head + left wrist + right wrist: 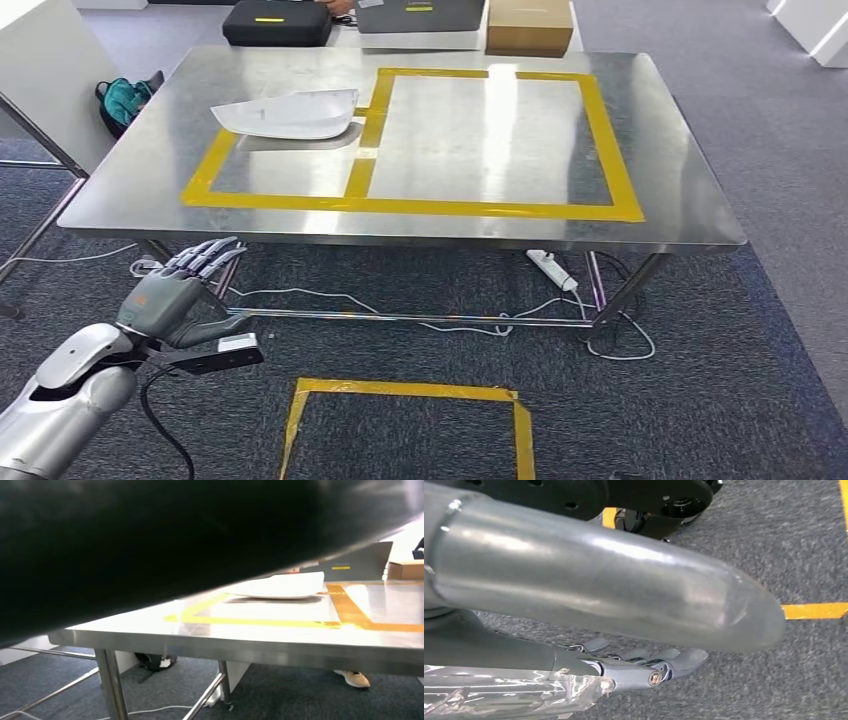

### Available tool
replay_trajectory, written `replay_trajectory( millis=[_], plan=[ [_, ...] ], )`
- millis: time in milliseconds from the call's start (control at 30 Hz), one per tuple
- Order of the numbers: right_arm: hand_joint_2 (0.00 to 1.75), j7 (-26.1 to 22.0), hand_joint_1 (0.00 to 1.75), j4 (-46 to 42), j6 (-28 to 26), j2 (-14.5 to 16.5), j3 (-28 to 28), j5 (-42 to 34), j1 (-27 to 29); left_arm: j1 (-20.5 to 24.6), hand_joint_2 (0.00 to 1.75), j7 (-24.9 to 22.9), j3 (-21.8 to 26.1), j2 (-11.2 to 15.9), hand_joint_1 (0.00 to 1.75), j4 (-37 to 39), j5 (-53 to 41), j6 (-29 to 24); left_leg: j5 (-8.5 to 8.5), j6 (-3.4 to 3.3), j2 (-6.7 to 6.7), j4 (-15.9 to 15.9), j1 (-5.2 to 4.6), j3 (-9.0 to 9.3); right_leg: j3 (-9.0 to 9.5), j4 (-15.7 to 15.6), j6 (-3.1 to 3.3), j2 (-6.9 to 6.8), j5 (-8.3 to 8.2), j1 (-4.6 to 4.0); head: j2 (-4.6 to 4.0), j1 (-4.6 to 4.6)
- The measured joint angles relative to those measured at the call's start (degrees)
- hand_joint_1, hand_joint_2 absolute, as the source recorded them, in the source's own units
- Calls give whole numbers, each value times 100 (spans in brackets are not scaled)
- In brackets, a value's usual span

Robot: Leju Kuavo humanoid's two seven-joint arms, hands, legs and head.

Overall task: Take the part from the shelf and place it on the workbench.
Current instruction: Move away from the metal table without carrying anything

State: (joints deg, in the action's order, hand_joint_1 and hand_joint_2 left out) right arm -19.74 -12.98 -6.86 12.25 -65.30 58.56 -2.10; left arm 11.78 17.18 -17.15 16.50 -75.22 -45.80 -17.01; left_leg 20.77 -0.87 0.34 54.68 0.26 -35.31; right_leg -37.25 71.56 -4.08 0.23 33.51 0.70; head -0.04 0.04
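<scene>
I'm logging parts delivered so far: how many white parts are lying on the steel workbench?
1. The white part lies on the workbench, across the far edge of the smaller taped yellow box on the robot's left.

We see a smooth, brushed-metal table (660, 180) with glossy yellow tape (600, 120). The white part (290, 112) looks like smooth plastic. The carpet (700, 400) is rough.

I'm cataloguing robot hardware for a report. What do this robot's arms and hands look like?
The left arm has a smooth silver shell with a black cable looping beneath. Its left robot hand is grey with lighter, segmented metallic fingers, and a small black camera bar sits at the wrist. The right robot hand shows dark grey fingers under a thick rounded grey thumb.
</scene>
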Motion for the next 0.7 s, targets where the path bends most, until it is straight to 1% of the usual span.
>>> replay_trajectory(
  millis=[33, 67, 100, 133, 167, 233, 267, 300, 333, 367, 400, 433, 467, 500, 533, 567, 600, 633, 667, 700],
  plan=[
    [0, 0, 0, -3, -3, -10, -2, -2, 0, 1, 0, 0, -1, -3, 0, 7, 1, 1, -25, 29, -2, 20, 22, -44, 227, -344, -23, -3, -158, 16, 0, -1],
    [0, 1, 0, -5, -5, -17, -2, -2, -6, 4, 0, 0, 0, -3, 0, 10, 1, 1, -50, 68, -6, 51, 41, -89, 490, -784, -54, 1, -272, 30, 0, 1],
    [0, 1, 0, -8, -7, -20, -3, -1, -11, 7, 0, 0, 2, -2, 0, 14, 1, 1, -76, 110, -11, 77, 55, -128, 698, -1121, -52, 26, -385, 30, -1, 0],
    [0, 3, 0, -9, -6, -21, -3, 2, -16, 12, 0, 0, 4, -1, 0, 15, 2, 2, -103, 151, -16, 105, 57, -158, 819, -1332, -31, 53, -438, 30, -1, -5],
    [0, 5, 0, -11, -5, -21, -3, 4, -19, 17, 0, 0, 5, -1, 0, 17, 2, 2, -139, 192, -24, 120, 54, -179, 833, -1389, 10, 84, -446, 21, -1, -11],
    [0, 12, 0, -17, -5, -24, -4, 8, -14, 21, 0, 0, 7, 0, 0, 24, 3, 4, -211, 261, -36, 119, 61, -209, 749, -1325, 140, 109, -504, 10, 0, -27],
    [0, 15, 0, -20, -6, -26, -5, 9, -12, 20, 0, 0, 7, 2, 0, 30, 3, 5, -170, 290, -37, 140, 72, -239, 700, -1308, 205, 103, -540, 8, 0, -34],
    [0, 16, 0, -24, -7, -28, -6, 10, -11, 19, 0, 0, 8, 3, 0, 34, 3, 6, -29, 314, -35, 239, 78, -292, 653, -1305, 270, 94, -590, 9, -1, -40],
    [0, 17, 0, -26, -7, -29, -8, 12, -11, 20, 0, -1, 8, 4, 0, 39, 3, 7, 218, 331, -33, 456, 82, -374, 580, -1308, 325, 85, -652, 10, -1, -49],
    [0, 17, 0, -28, -7, -30, -9, 14, -12, 22, 0, -3, 8, 4, 0, 42, 3, 7, 537, 341, -32, 792, 80, -474, 502, -1307, 360, 80, -717, 2, -1, -57],
    [0, 17, 0, -31, -7, -31, -9, 14, -11, 23, 0, -5, 8, 3, 0, 46, 3, 7, 829, 345, -32, 1184, 77, -571, 411, -1307, 382, 78, -782, -9, -1, -60],
    [0, 17, 0, -32, -7, -32, -10, 15, -8, 25, 0, -8, 7, 2, 0, 53, 3, 7, 1024, 342, -32, 1540, 74, -633, 316, -1305, 391, 76, -850, -21, -1, -64],
    [0, 17, 0, -32, -7, -32, -10, 15, -5, 25, 0, -10, 5, -1, 0, 62, 3, 7, 1079, 331, -33, 1766, 70, -626, 221, -1303, 395, 74, -919, -34, -1, -63],
    [0, 17, 0, -33, -7, -32, -10, 15, -2, 25, 0, -11, 4, -3, 0, 72, 3, 7, 1006, 311, -33, 1815, 62, -538, 129, -1302, 395, 73, -987, -46, -1, -64],
    [0, 17, 0, -34, -7, -32, -11, 15, -2, 25, 0, -11, 4, -5, 0, 79, 3, 7, 863, 281, -33, 1684, 50, -359, 43, -1300, 391, 72, -1055, -55, 0, -64],
    [0, 17, 0, -36, -7, -33, -13, 15, -4, 29, 0, -11, 4, -6, 0, 84, 3, 7, 743, 240, -34, 1379, 34, -80, -28, -1298, 384, 73, -1122, -62, -1, -64],
    [0, 17, 0, -38, -7, -33, -16, 16, -6, 39, 0, -11, 5, -7, 0, 86, 3, 6, 718, 199, -35, 956, 10, 257, -86, -1295, 368, 74, -1179, -73, -1, -65],
    [0, 17, 0, -40, -7, -34, -19, 18, -8, 55, 0, -11, 6, -9, 0, 86, 4, 5, 754, 170, -34, 562, -10, 546, -126, -1293, 345, 72, -1238, -80, 0, -62],
    [0, 17, 0, -42, -5, -34, -22, 20, -10, 70, 0, -11, 7, -12, 0, 87, 5, 4, 814, 150, -36, 264, -31, 744, -148, -1302, 316, 68, -1300, -81, 0, -63],
    [0, 17, 0, -43, -2, -35, -27, 21, -7, 81, 0, -11, 7, -15, 0, 89, 7, 3, 853, 134, -36, 103, -51, 826, -161, -1324, 281, 63, -1361, -79, 0, -66]
  ],
)
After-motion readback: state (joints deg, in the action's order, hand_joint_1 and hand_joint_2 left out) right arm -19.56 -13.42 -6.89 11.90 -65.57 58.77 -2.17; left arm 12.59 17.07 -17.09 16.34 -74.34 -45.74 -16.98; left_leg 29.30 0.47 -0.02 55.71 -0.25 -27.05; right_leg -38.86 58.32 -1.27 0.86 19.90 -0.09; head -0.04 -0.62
